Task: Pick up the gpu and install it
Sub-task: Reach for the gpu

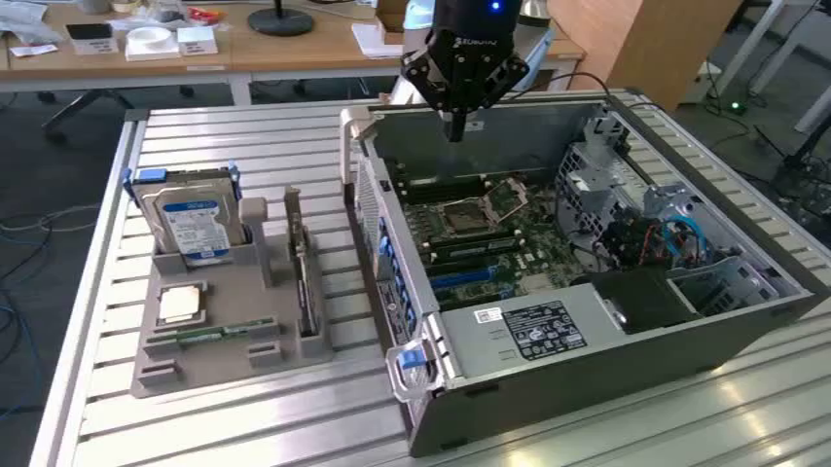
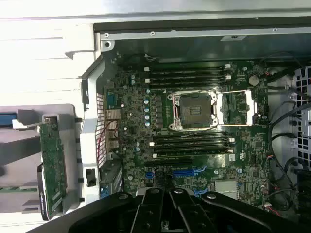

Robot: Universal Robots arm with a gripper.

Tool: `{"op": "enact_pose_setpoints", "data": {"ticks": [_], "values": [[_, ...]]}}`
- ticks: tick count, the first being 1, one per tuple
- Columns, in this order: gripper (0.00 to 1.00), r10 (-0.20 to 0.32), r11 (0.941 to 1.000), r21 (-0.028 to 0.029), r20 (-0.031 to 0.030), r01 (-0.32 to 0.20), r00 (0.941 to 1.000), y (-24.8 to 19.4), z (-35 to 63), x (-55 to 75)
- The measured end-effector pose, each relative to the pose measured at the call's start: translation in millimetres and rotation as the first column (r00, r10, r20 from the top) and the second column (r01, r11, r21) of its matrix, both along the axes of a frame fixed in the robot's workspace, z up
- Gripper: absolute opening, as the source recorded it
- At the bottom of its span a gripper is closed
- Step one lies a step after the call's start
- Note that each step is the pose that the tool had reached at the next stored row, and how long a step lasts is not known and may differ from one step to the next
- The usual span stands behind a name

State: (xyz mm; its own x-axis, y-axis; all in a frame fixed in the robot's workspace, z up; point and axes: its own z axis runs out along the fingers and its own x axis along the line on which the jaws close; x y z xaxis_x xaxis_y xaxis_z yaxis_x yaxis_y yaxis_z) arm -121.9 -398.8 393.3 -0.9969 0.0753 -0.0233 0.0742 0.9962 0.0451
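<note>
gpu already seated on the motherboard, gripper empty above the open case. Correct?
Not seated. The exterior view shows the gpu standing on edge in the gray holder, outside the computer case, on the exterior view's left of it. The rest holds: the gripper is empty above the open case.

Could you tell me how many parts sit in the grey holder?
4: boxy blue-labelled hard drive rearmost, square silvery processor chip midway, slim green memory stick frontmost, thin dark gpu card beside the grey case.
</note>
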Motion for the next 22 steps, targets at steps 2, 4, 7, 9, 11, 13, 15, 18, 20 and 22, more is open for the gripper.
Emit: {"op": "enact_pose_setpoints", "data": {"ticks": [2,4,7,9,11,13,15,18,20,22], "values": [[0.11,0.0,1.0,0.0,0.0,0.0,1.0,0.0,0.0,0.0],[0.11,0.0,1.0,0.0,0.0,0.0,1.0,0.0,0.0,0.0],[0.11,0.0,1.0,0.0,0.0,0.0,1.0,0.0,0.0,0.0],[0.11,0.0,1.0,0.0,0.0,0.0,1.0,0.0,0.0,0.0],[0.11,0.0,1.0,0.0,0.0,0.0,1.0,0.0,0.0,0.0],[0.11,0.0,1.0,0.0,0.0001,0.0,1.0,0.0,0.0,-0.8],[0.11,0.0,1.0,-0.0002,-0.0001,0.0,1.0,0.0,0.0,-2.8],[0.11,0.0,1.0,0.0,0.0,0.0,1.0,0.0,-0.2,-7.2],[0.11,0.0,1.0,0.0001,0.0001,0.0,1.0,0.0,-0.4,-10.6],[0.11,0.0,1.0,0.0,0.0,0.0,1.0,0.0,-0.5,-13.4]]}}
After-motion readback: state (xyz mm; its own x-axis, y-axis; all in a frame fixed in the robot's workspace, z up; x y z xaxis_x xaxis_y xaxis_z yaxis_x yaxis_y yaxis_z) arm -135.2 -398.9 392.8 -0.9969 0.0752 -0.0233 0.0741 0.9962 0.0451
